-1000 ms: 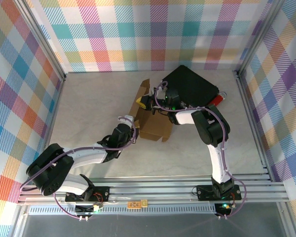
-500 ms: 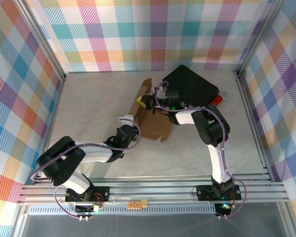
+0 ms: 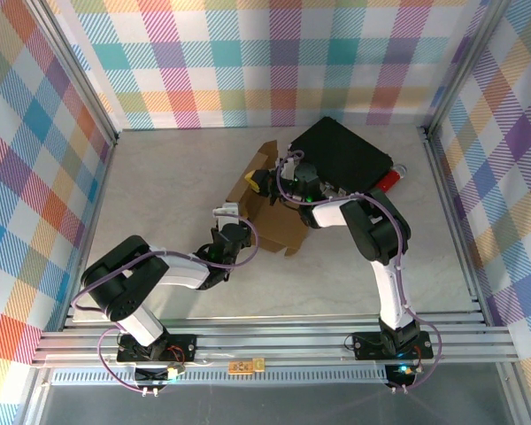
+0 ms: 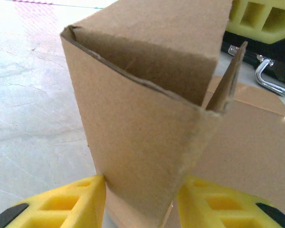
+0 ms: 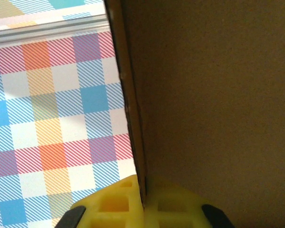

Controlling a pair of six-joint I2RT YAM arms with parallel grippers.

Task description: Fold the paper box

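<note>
Near the middle of the tabletop (image 3: 159, 195), just beside the near-left edge of a black case (image 3: 341, 159): the paper box (image 3: 279, 226), plain brown cardboard, partly raised with walls and flaps standing. At its near-left corner, the left gripper (image 3: 234, 234), yellow fingers (image 4: 61, 202) part-spread around a folded upright corner wall, not yet pinching it. At its far side, the right gripper (image 3: 264, 185), pressed together on the thin edge of a standing cardboard panel.
</note>
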